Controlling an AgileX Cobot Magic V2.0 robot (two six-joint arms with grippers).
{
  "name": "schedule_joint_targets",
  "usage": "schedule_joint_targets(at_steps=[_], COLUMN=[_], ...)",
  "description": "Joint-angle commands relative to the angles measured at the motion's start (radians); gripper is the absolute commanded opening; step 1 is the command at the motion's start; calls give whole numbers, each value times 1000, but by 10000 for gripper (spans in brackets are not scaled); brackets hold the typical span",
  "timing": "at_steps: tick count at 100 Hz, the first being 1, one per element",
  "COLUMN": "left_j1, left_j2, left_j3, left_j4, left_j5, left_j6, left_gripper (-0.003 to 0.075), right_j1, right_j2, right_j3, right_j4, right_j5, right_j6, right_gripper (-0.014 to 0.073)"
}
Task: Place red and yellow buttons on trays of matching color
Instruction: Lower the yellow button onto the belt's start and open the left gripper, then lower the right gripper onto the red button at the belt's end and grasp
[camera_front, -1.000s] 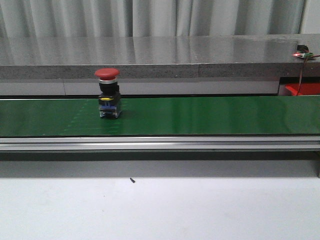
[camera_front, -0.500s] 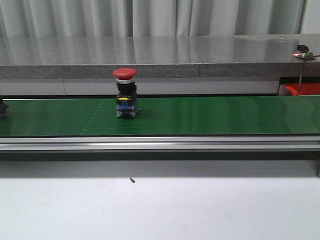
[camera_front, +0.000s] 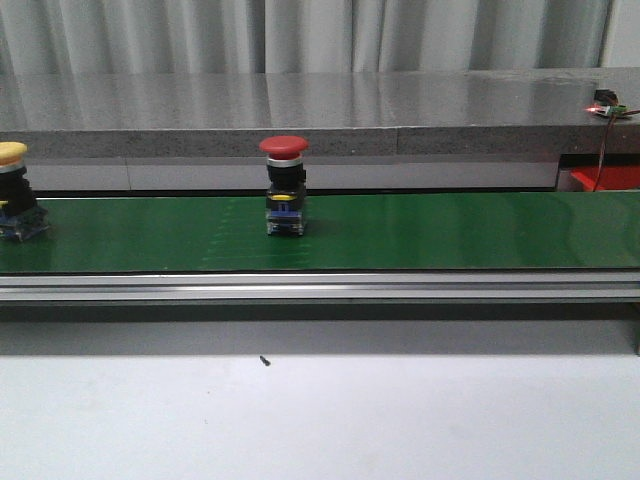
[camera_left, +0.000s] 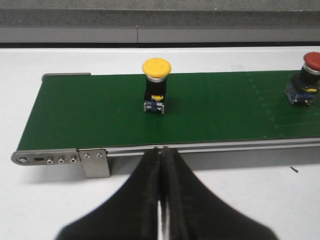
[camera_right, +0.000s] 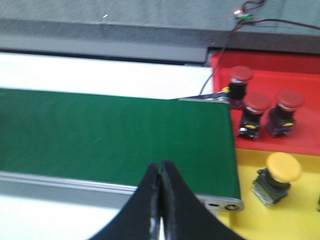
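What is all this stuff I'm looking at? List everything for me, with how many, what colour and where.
Conveyor belt: one, green, running across the table.
Red button on belt: one, upright, near the middle.
Yellow button on belt: one, upright, at the left end.
Red tray: one, beyond the belt's right end.
Red buttons in red tray: three.
Yellow tray: one, beside the red tray.
Yellow button in yellow tray: one, tilted.
Left gripper: one, black, shut.
Right gripper: one, black, shut.

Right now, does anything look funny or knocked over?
Mostly fine. The red mushroom-head button and the yellow mushroom-head button stand upright on the green conveyor belt. The only oddity: on the yellow tray, a yellow-capped button leans tilted, while three red buttons stand on the red tray.
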Motion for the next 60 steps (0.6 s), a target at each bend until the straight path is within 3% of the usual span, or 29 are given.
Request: schedule_joint_targets(at_steps=[1,30,40,60], left_j1=[-10,-10,-10,-10], left_j2=[6,6,6,6], left_j3=[-28,-28,-28,-28], left_j4=[-19,-19,-19,-19], left_j5=[-64,-64,-64,-64], left_j6=[0,0,0,0], left_gripper=[-20,-20,-20,-20], right_j1=[20,77,109,194], right_j2=[72,336,436,596], right_j3=[-101,-364,-442,-577], right_j4=[-10,-11,-11,-12], right_j5=[12,146,170,209], right_j6=[-4,-4,-4,-4], right_gripper=[-121,-88,47,399])
